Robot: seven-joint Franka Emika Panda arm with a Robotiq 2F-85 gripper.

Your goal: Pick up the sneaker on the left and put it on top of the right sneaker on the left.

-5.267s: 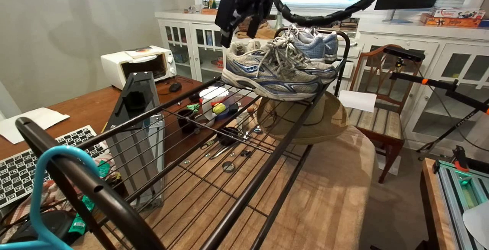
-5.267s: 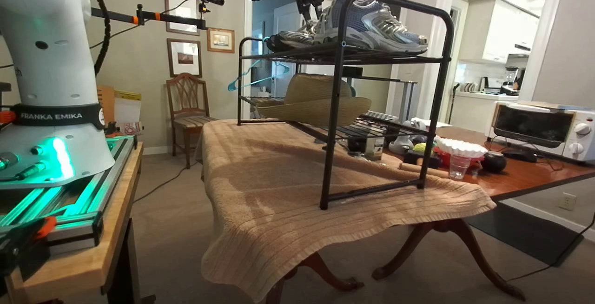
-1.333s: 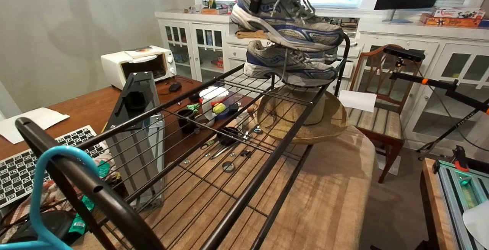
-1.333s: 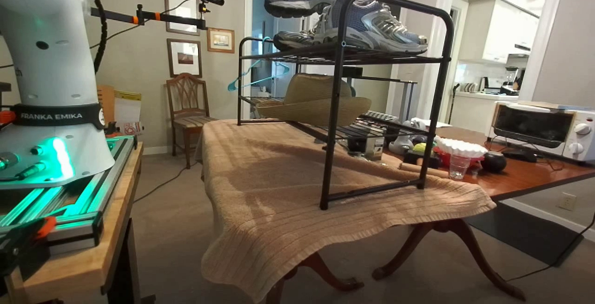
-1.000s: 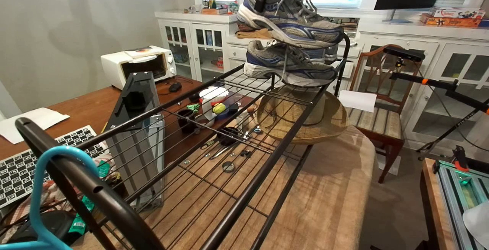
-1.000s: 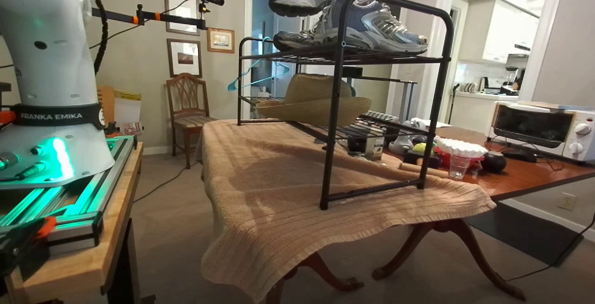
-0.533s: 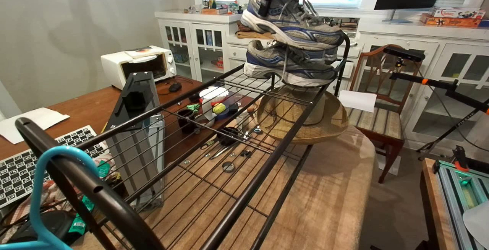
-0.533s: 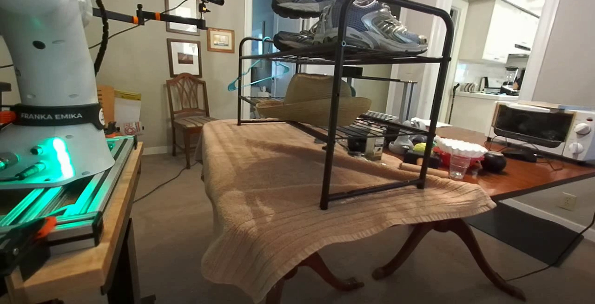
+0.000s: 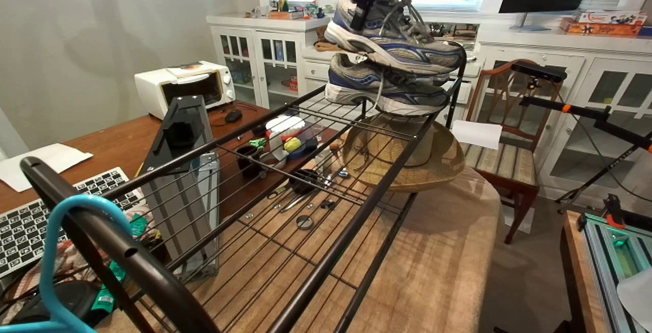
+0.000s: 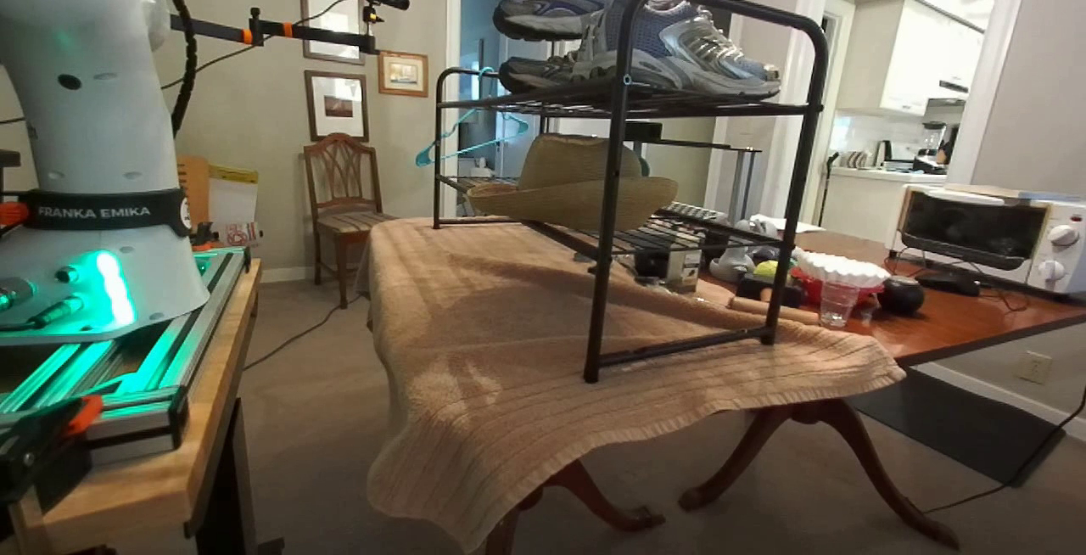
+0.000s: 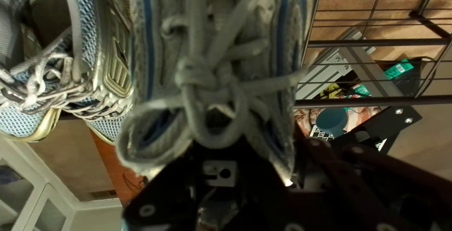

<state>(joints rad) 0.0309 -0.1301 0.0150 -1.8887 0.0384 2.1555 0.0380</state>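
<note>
Up and across has come the gray sneaker [image 9: 402, 45]: seconds ago on the top level of the rack [image 10: 607, 249], now hanging above its matching sneaker [image 9: 377, 83], and a shade lower than a moment back. And the tool [image 9: 368, 12] is clamped on it, near the heel! Heel high, toe down. Under that toe an exterior view gives us a gap; farther back the blue sneakers [image 10: 713, 54] block the look, so contact there cannot be called. Those blue ones crowd the rack's end, just beside the lower shoe, and in an exterior view the hanging toe cuts across the end frame [image 10: 738, 2]; touching or apart, no telling. Downstairs, a straw hat [image 10: 577, 165] sits on the lower level, while a turquoise hanger [image 9: 86, 202] hooks the opposite end. Tan towel [image 10: 475, 326] under the rack, spread over part of the worktop [image 9: 117, 144]; mouse [image 9: 234, 115] and toaster oven [image 10: 976, 232] on bare wood. Wrist view: knotted laces [image 11: 197, 73], big and blurred.
</note>
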